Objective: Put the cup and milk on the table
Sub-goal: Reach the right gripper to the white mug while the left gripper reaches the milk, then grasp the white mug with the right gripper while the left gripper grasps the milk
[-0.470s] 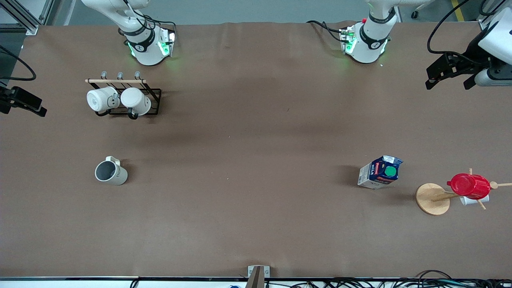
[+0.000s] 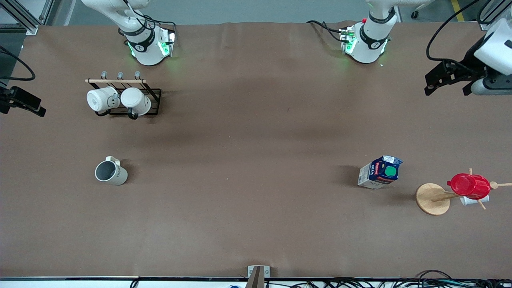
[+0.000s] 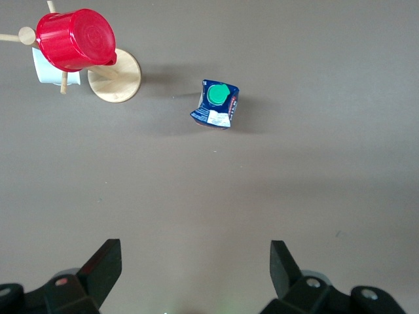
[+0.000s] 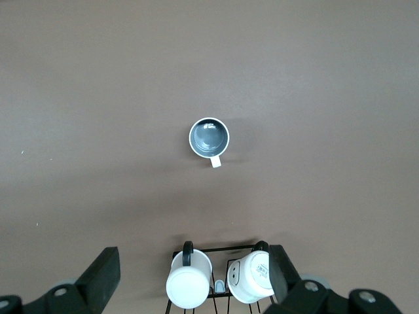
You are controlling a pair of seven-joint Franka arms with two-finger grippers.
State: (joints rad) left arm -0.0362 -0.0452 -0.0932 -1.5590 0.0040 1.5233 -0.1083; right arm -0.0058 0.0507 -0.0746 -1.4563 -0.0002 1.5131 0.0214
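Brown desk (image 2: 256,120) already bears cup (image 2: 111,172) and milk carton (image 2: 380,172); left pincer (image 2: 450,78) and right pincer (image 2: 22,102), both spread and empty, should just hover clear.

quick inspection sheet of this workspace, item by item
surface: table, plain brown covering
job's things: cup upright toward the right arm's end; milk standing toward the left arm's end; neither held
clutter: black rack with two white mugs; wooden stand carrying a red cup
grippers: left tool open, raised at the left arm's table end; right tool open, raised at the right arm's end
cables: cable bundle along the camera-side edge
surroundings: two white robot arm bases at the far table edge, grey floor beyond
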